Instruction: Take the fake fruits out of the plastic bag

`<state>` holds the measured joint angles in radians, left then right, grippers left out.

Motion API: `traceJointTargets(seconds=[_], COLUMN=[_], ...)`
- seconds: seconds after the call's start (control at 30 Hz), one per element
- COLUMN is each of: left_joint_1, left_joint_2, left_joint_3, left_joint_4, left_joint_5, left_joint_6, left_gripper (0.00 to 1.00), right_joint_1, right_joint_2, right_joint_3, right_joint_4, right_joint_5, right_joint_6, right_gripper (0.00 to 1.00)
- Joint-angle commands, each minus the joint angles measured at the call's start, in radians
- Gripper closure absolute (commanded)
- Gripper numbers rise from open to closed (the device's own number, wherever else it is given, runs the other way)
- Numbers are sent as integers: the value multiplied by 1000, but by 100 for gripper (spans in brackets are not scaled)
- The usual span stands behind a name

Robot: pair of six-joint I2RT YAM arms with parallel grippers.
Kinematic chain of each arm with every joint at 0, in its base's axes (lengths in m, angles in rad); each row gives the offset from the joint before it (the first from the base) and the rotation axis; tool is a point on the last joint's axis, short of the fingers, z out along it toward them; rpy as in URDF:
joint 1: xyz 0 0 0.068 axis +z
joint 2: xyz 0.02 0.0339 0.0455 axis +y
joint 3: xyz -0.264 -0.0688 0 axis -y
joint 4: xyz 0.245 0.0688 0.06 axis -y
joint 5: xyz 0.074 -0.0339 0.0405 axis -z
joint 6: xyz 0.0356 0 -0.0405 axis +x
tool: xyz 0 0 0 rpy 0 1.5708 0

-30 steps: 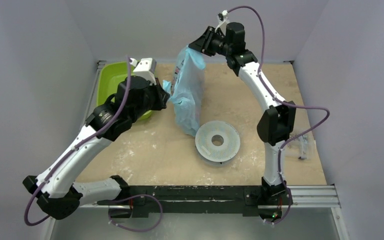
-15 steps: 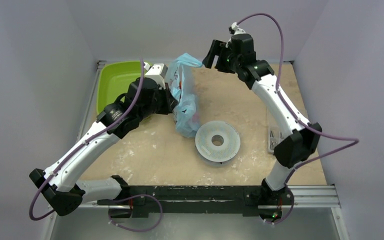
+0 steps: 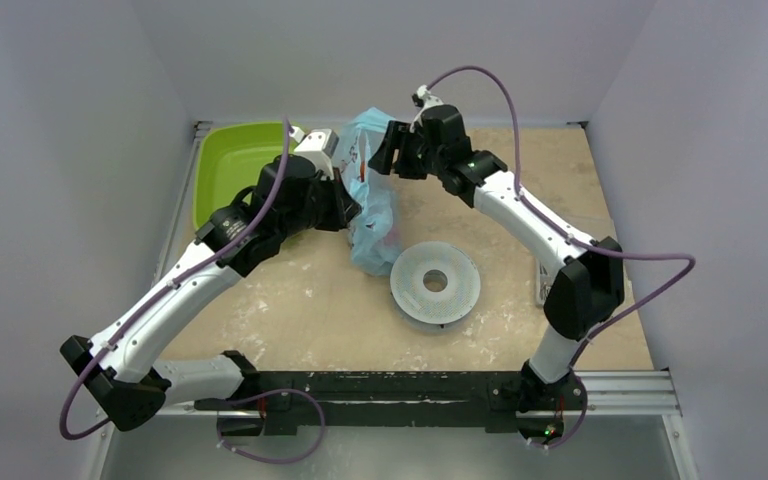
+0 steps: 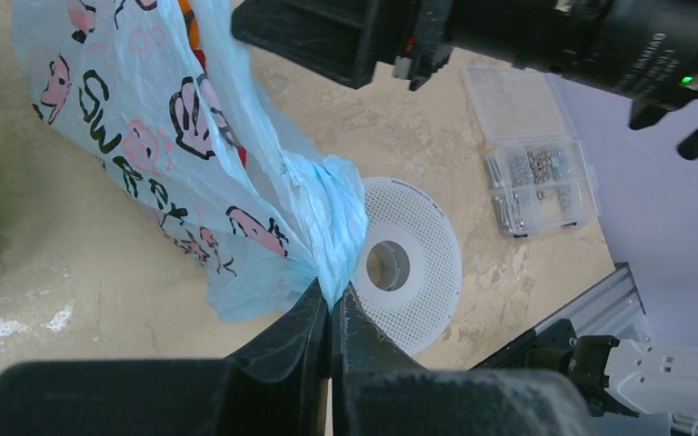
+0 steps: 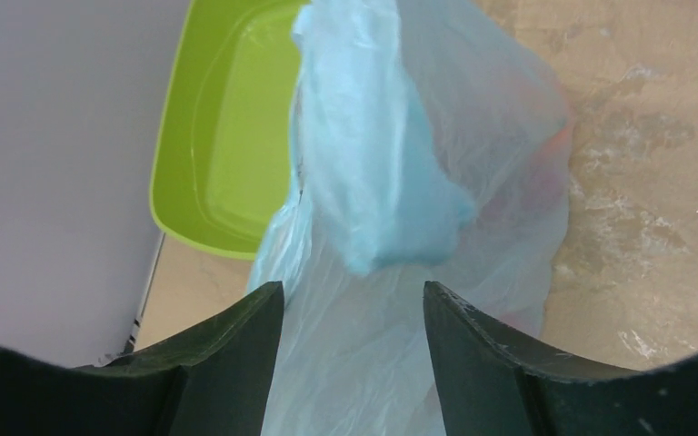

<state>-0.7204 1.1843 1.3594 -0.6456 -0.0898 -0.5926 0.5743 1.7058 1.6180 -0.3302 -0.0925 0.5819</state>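
— Left gripper [image 4: 330,307]?
— Pinched tight on a bunched fold of the plastic bag [image 3: 372,210], which stands near the far edge of the table [image 3: 290,300], just beside the green tray [image 3: 225,165].
— Right gripper [image 5: 354,295]?
— Jaws apart with bag film between them; I can't tell whether they touch it. The fake fruits [image 5: 557,136] show reddish inside the bag.

top: overhead, far | wrists: close | shared: plastic bag [image 3: 370,212]

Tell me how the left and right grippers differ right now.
The left gripper has its fingers pinched shut on a fold of the bag; the right gripper has its fingers spread apart, gripping nothing. The left sits at the bag's side, the right near its top. Both face the bag.
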Motion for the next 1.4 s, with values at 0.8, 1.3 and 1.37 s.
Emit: traceJointTargets(seconds=[0.8,1.3,1.37], left_joint_1=[1,76,143], left_joint_2=[25,-109,-111], left_joint_3=[41,74,93], left_joint_4=[5,-45,-80], left_joint_5=[104,165,187], left_joint_6=[30,140,137], left_gripper=[100,15,4], right_joint_1=[40,40,39], right_joint_2=[11,-21,-24], right_joint_3=[-59,-160,-173], right_joint_4=[148,323,362], right_joint_5=[-90,-158,-182], right_joint_6=[-27,-44,-44], right_gripper=[45,100,100])
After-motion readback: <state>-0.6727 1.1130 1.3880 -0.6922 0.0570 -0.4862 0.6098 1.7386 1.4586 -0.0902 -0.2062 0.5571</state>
